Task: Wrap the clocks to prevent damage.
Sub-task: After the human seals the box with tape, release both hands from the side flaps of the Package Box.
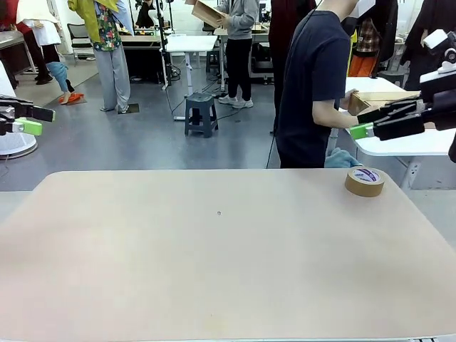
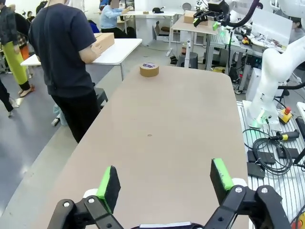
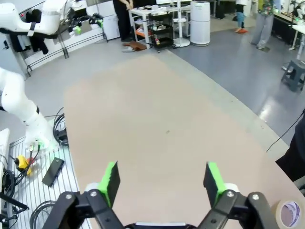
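Table is taking up the whole lower half of the front view, one beige surface with rounded corners, and its top is nearly bare. One person in a dark shirt is standing at the far edge, in the upper right of the frame, turned to the right toward a white side table and holding one cardboard box; the box is partly hidden behind the right arm, so its shape is hard to make out.

Two grippers are showing. The left gripper is hanging at the left edge of the front view, cut off by the frame, well above the table; in the left wrist view its two green pads are standing wide apart with nothing between them. The right gripper is coming in from the upper right of the front view, pointing left, in front of the person's arm. In the right wrist view its two pads are also spread, with only the table surface beyond them.

One roll of brown tape is lying flat on the table in the right part of the front view, near the far edge, below the right gripper and apart from it. In the right wrist view the roll is cut off at the lower right corner.
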Controlling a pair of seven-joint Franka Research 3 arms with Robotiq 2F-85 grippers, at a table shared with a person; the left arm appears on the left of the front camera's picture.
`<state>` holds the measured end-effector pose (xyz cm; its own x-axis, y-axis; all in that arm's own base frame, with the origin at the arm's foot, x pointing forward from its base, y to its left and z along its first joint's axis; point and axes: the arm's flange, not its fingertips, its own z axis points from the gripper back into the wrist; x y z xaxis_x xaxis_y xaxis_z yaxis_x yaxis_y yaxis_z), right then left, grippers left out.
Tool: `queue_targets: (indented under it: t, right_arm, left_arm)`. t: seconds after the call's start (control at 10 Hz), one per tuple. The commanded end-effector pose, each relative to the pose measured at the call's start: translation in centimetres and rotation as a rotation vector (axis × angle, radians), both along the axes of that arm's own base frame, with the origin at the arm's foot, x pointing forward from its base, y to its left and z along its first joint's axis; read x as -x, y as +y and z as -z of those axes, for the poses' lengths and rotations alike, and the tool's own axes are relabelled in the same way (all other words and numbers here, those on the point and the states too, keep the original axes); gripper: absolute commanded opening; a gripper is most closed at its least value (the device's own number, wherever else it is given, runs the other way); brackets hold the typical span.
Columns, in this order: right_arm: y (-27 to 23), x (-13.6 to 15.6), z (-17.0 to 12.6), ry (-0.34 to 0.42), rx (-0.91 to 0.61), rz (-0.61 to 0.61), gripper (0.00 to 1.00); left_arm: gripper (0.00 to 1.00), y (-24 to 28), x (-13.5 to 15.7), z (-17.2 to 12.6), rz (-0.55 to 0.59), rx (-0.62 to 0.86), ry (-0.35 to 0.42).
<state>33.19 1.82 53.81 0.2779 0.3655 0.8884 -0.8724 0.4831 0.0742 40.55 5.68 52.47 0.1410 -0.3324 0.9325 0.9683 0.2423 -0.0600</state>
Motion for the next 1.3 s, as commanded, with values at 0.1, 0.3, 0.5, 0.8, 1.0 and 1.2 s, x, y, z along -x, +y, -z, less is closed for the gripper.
queue_targets:
  t: [0.1, 0.3, 0.5, 0.8, 1.0, 1.2]
  right_arm:
    - [-0.4, 2.4, 1.0, 0.050, 0.034, -0.084, 1.00]
    - [-0.4, 2.4, 1.0, 0.059, 0.036, -0.111, 1.00]
    - [-0.2, 2.7, 0.8, 0.063, 0.067, -0.187, 1.00]
    - [-0.2, 2.5, 0.5, 0.033, 0.070, -0.240, 1.00]
    - [0.2, 2.3, 0.5, 0.061, 0.070, -0.182, 1.00]
    - [0.2, 2.3, 0.5, 0.061, 0.070, -0.182, 1.00]
  left_arm:
    - [1.00, 0.7, -0.3, -0.4, 0.100, -0.033, -0.012]
    - [1.00, 0.8, -0.5, -0.3, 0.129, -0.035, -0.001]
    - [1.00, 0.9, -0.5, -0.2, 0.171, -0.049, -0.003]
    - [1.00, 0.1, -0.3, 0.0, 0.148, -0.044, 0.019]
    - [1.00, 0.1, -0.3, 0.0, 0.148, -0.044, 0.019]
    - [1.00, 0.1, -0.3, 0.0, 0.148, -0.044, 0.019]
